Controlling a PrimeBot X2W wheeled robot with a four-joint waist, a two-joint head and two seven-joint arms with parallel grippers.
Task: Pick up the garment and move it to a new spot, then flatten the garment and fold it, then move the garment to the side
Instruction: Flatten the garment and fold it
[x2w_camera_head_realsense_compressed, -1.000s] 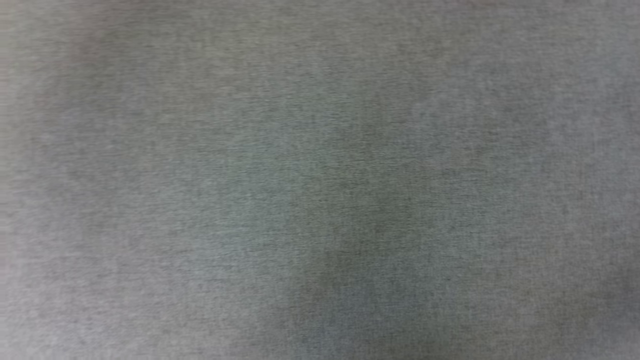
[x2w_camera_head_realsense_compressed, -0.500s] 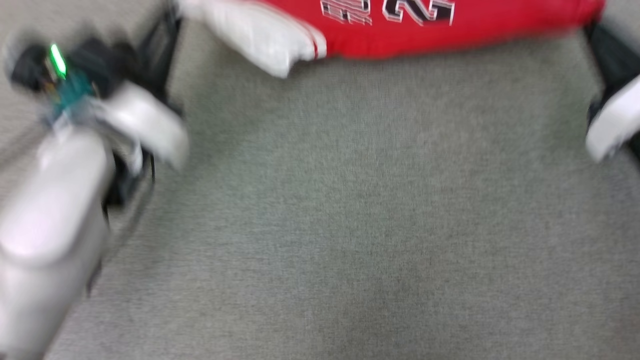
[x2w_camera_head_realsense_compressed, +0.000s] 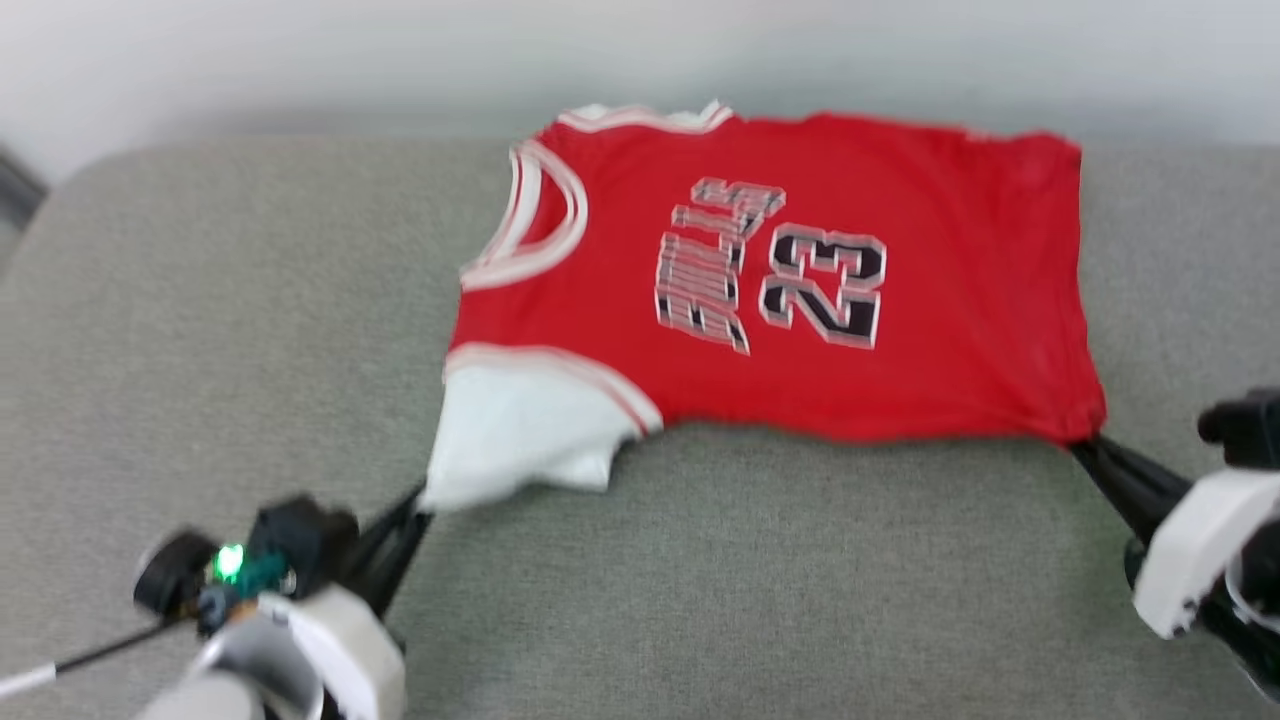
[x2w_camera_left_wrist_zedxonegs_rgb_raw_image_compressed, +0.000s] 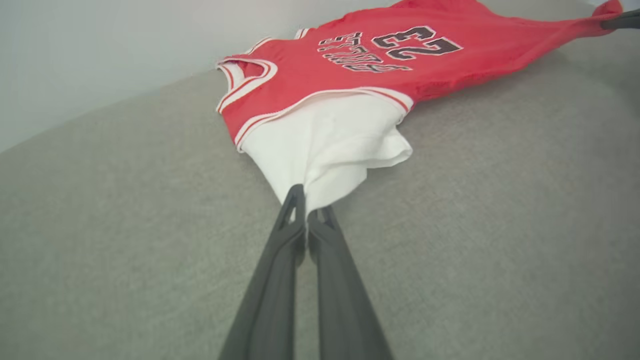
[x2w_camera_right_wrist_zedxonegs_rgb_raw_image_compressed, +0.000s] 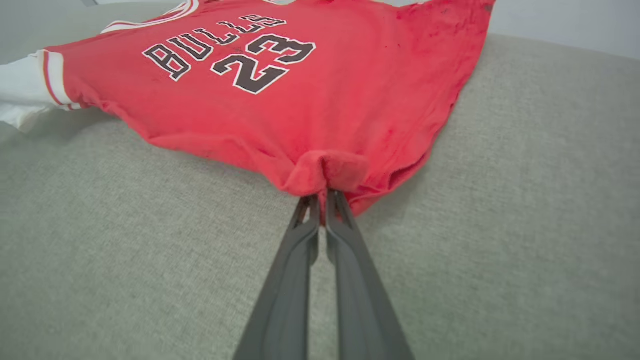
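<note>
**Finding.** Over the last second the head view went from bare grey cloth to the whole shirt. That is the camera lifting, and the shirt travelling too.

**Left pincer**: jaws pinched together on the edge of the white sleeve, which bunches right at its tips.

**Right pincer**: jaws likewise closed on a puckered corner of the red hem, directly ahead of its tips.

**Shirt:** spread print-up, number 23 showing, on the grey cushion. It lies beyond both sets of tips and is stretched between them. The edge nearest the pincers appears slightly raised.

**Assessment.** The shirt looks laid out at its spot and flattening appears to be under way. The sleeve is still crumpled and the far hem wrinkled, so folding looks premature. A harder pull risks dragging the whole shirt rather than smoothing it.
</note>
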